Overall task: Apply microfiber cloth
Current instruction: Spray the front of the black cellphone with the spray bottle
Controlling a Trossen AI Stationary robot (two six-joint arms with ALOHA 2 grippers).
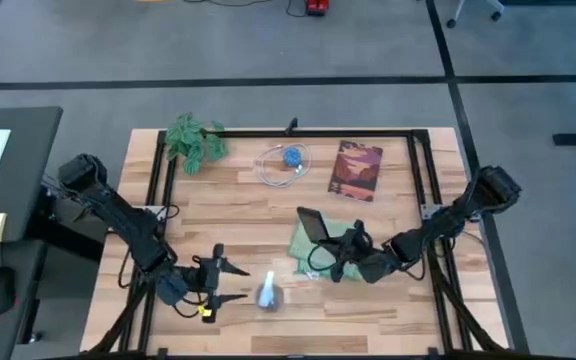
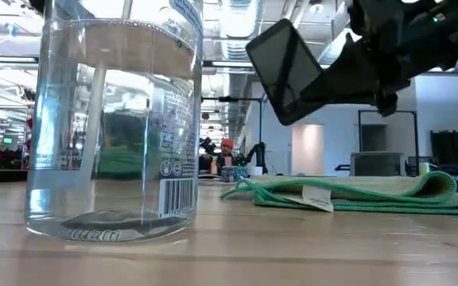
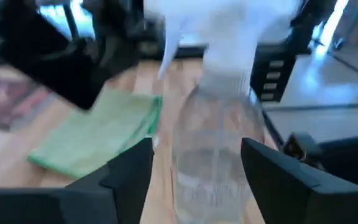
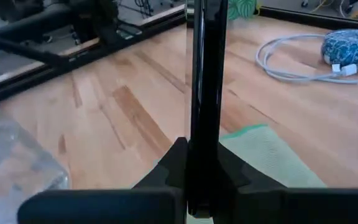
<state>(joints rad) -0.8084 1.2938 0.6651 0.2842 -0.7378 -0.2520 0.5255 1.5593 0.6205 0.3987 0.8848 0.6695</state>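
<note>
The pale green microfiber cloth [image 1: 320,246] lies folded on the wooden table, right of centre; the low view shows the cloth [image 2: 356,191] flat, with a white tag. A black phone [image 1: 313,224] hangs above its far left part, with my right gripper [image 1: 346,252] shut on it. A clear spray bottle [image 1: 270,294] stands upright near the front edge. My left gripper [image 1: 236,283] is open to the bottle's left. In the left wrist view the bottle [image 3: 216,143] stands just ahead of the spread fingers of my left gripper [image 3: 194,177]. My right gripper pinches the black phone's flat faces near one end [image 4: 204,134] between its two fingers. The fingers [image 4: 174,167] come from the table's right side, roughly level. The phone [image 2: 286,71] is lifted clear of the cloth and tilted, its free end pointing up and away from the gripper.
At the back of the table are a leafy artificial plant [image 1: 193,140], a coiled white cable with a blue puck [image 1: 286,162] and a dark red book [image 1: 356,170]. A black frame rail [image 1: 298,133] runs around the work area. Bare wood lies between the bottle and the cable.
</note>
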